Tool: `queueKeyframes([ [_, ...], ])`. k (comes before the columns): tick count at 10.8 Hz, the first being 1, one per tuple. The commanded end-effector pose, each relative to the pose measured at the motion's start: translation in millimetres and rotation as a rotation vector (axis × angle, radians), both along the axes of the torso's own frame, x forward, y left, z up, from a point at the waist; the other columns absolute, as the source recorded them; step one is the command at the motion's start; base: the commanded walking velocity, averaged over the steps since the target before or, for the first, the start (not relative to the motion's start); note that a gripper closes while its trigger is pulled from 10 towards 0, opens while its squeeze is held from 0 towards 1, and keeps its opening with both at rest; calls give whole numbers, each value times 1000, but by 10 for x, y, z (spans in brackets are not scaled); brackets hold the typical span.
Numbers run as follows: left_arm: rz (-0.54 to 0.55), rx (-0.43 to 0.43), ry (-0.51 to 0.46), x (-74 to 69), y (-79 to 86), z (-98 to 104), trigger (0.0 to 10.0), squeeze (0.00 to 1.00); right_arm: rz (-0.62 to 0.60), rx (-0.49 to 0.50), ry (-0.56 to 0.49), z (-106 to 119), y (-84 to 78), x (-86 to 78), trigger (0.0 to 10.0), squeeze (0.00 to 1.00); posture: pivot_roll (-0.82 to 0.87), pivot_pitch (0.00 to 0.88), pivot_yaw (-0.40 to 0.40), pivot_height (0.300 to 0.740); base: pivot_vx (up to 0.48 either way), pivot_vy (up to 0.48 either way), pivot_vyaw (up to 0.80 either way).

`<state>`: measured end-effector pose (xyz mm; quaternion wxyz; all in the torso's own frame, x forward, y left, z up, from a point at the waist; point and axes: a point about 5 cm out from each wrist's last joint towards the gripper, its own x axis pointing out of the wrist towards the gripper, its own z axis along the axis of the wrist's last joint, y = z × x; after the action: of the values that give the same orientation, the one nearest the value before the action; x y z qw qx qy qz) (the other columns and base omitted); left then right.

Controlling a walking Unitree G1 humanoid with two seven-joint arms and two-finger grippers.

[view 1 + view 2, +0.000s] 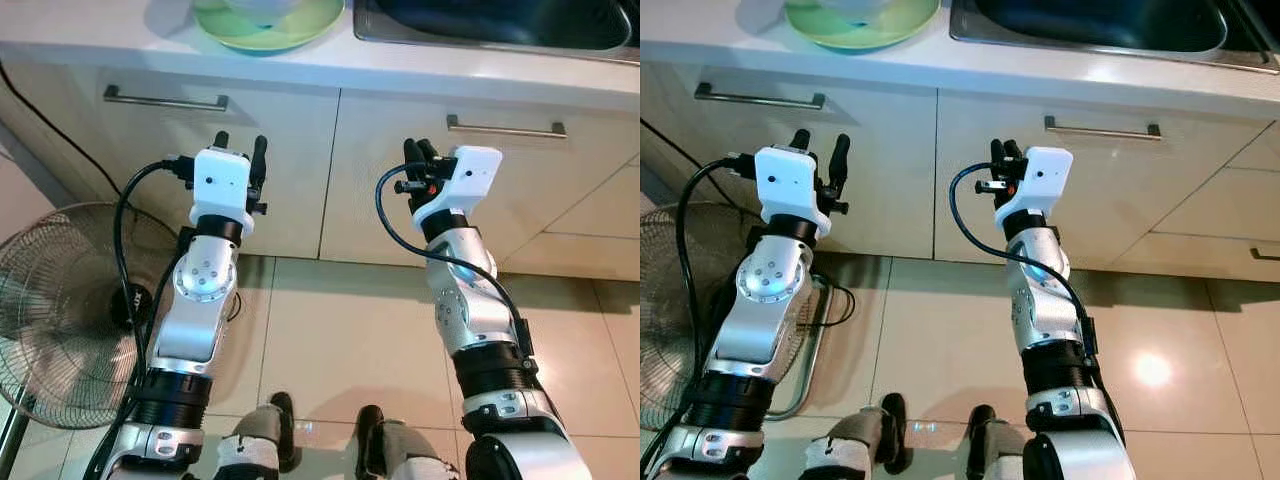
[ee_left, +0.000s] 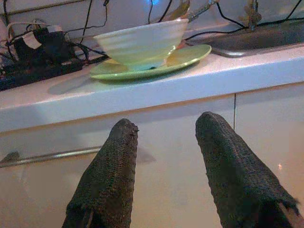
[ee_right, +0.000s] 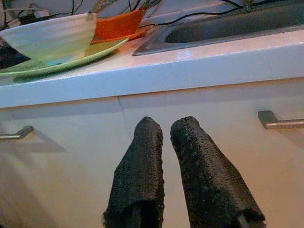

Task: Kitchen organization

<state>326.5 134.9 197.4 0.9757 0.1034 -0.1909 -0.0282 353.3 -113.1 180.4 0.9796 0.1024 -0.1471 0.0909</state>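
Observation:
A pale green bowl [image 2: 140, 42] sits on a light green plate [image 1: 300, 35] on the white countertop [image 1: 120, 45], left of the steel sink [image 1: 500, 25]. An orange dish [image 3: 118, 23] lies behind the plate, near the sink's corner. Both arms are raised in front of the cabinet fronts, below the counter's edge. My left gripper [image 1: 240, 148] is open and empty, under the plate. My right gripper [image 1: 421, 150] points forward beneath the sink, its fingers shut with nothing between them.
Two cabinet fronts carry bar handles [image 1: 165, 100] [image 1: 505, 127]. A floor fan [image 1: 60, 310] stands at the left beside my left arm. A black power strip and cables [image 2: 42, 47] lie on the counter behind the plate. Tiled floor [image 1: 340, 340] spreads below.

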Motion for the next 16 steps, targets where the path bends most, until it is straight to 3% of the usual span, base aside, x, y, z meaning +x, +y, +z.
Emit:
queueKeyframes([
  [1,-13,7,-8,8,-27,17,10000,0,-2,0,-20,39,6,-9,10000,0,114,214,-22,740,277,0,0],
  [16,-13,-4,-11,8,-29,12,10000,0,-3,-10,0,-3,-18,0,10000,0,113,224,-35,740,293,0,0],
])
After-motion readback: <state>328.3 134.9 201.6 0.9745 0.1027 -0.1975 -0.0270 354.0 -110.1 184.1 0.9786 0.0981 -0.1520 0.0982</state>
